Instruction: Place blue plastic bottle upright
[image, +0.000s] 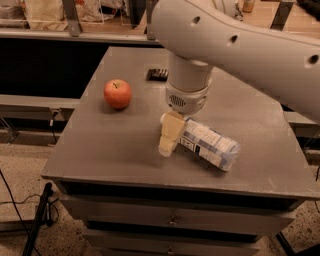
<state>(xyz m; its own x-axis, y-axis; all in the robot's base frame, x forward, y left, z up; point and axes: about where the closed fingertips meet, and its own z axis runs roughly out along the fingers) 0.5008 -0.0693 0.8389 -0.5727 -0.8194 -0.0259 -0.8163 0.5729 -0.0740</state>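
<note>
The blue plastic bottle (211, 145) lies on its side on the grey table (125, 145), right of the middle, with its labelled body pointing right and toward the front. Its cap end points left and is hidden behind my gripper. My gripper (168, 141) hangs from the big white arm (235, 45) and reaches down to the table right at the bottle's left end, touching or nearly touching it. Only its cream-coloured near side shows.
A red apple (118, 93) stands at the left of the table. A small dark object (158, 74) lies near the back edge. The table has drawers (170, 220) below its front edge. A cable and stand (37, 215) are on the floor at the left.
</note>
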